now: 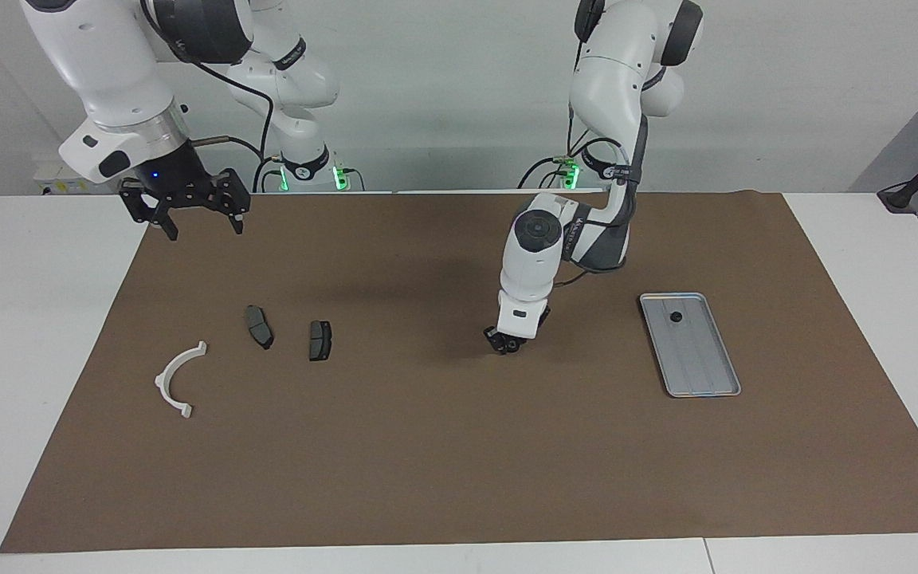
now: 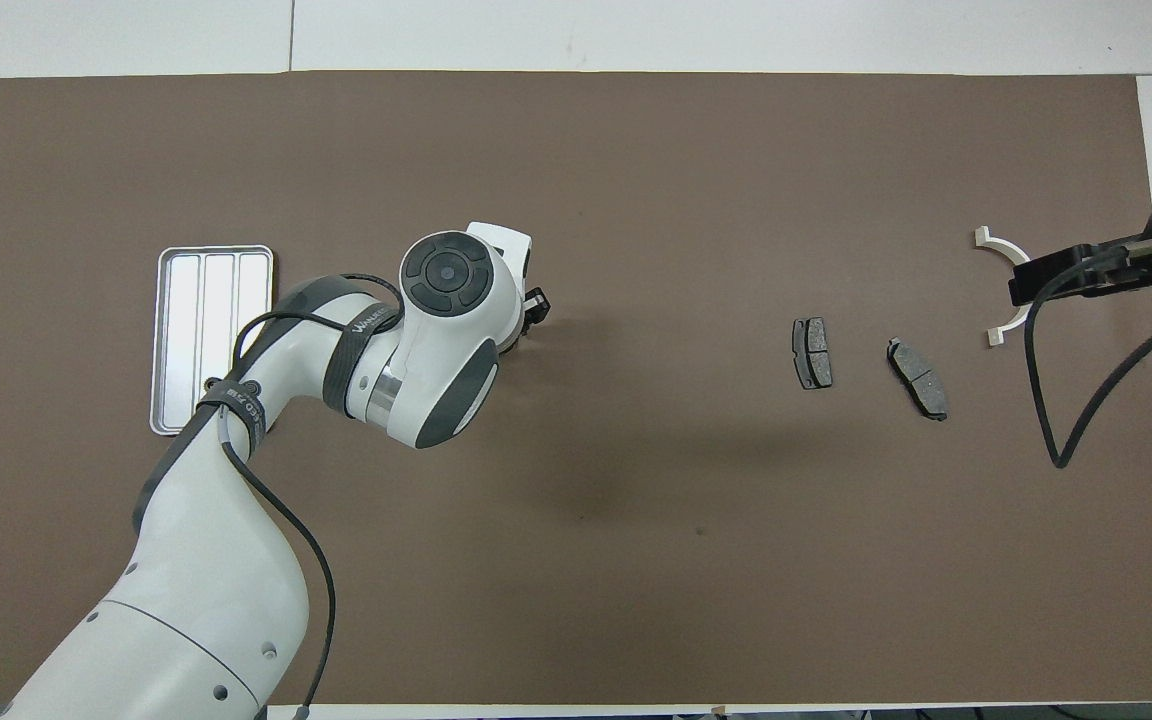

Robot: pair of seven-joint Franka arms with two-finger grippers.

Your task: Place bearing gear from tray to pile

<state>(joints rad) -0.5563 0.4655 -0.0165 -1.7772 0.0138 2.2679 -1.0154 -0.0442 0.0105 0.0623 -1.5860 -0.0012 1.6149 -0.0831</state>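
Left end effector (image 1: 505,344), grip unclear, hangs over open mat (image 1: 443,446) between tray (image 1: 706,384) and pile (image 1: 256,351).

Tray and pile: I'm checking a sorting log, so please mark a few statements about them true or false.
1. A small black part lies in the tray. True.
2. The left pincer is over the tray. False: it is over the bare mat, between the tray and the brake pads.
3. The white half-ring rests on a brake pad. False: it lies apart from both, on the mat.
4. The right pincer hangs open over the mat's corner, holding nothing. True.
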